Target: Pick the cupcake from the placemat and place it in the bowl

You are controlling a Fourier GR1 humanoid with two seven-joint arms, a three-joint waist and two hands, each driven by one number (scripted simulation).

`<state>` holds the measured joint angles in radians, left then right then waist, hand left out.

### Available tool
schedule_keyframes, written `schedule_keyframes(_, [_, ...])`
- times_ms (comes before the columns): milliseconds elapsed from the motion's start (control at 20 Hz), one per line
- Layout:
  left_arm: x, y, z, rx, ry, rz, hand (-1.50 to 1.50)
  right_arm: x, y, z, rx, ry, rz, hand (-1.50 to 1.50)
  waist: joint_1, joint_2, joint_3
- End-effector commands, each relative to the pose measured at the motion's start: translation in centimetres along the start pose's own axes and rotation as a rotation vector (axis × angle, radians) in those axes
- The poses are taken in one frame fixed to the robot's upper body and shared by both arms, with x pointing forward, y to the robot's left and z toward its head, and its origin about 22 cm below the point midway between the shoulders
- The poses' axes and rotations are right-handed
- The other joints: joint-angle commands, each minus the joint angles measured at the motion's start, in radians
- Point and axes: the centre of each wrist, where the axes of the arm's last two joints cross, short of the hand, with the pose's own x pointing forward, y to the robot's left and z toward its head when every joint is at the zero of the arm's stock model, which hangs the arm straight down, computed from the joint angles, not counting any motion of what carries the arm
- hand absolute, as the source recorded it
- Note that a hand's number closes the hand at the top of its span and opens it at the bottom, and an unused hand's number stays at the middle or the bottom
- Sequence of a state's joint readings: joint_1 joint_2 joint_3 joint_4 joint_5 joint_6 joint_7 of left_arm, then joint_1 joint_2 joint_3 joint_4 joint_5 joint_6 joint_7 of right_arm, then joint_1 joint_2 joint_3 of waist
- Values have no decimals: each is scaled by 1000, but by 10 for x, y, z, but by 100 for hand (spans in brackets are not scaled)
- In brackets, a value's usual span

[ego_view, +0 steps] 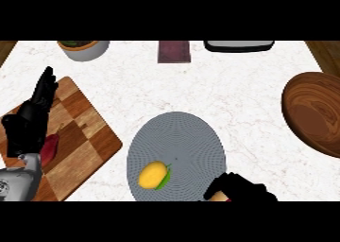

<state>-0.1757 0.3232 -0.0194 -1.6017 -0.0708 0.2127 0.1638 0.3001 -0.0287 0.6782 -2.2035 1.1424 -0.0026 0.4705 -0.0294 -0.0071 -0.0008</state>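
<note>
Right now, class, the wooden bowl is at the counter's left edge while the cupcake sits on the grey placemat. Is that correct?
Both details are wrong: the head view shows the wooden bowl at the counter's right edge, not the left. The cupcake does not sit on the grey placemat.

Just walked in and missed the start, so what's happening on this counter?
A humanoid robot is working at a marble counter. Its right hand, at the lower edge, is curled around something pale and partly hidden by the fingers; I cannot tell for certain what it is. Next to it lies a round grey placemat with a yellow fruit on it. The wooden bowl at the right edge looks empty. The left hand rests open over a wooden cutting board.
</note>
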Motion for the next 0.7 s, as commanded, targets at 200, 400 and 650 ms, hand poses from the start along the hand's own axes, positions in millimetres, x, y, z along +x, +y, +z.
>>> schedule_keyframes(200, [12, 1, -9, -20, -31, 4, 0, -19, -74, 0, -206, 86, -103, 150, 26, 8, 1])
schedule_keyframes(400, [0, -23, -1, -29, -14, 12, 0, -54, -88, -28, -313, 103, -156, 150, 29, 12, 2])
schedule_keyframes(650, [10, -23, 2, -18, -26, 5, 0, -109, -119, -65, -389, 119, -214, 150, 34, 10, 3])
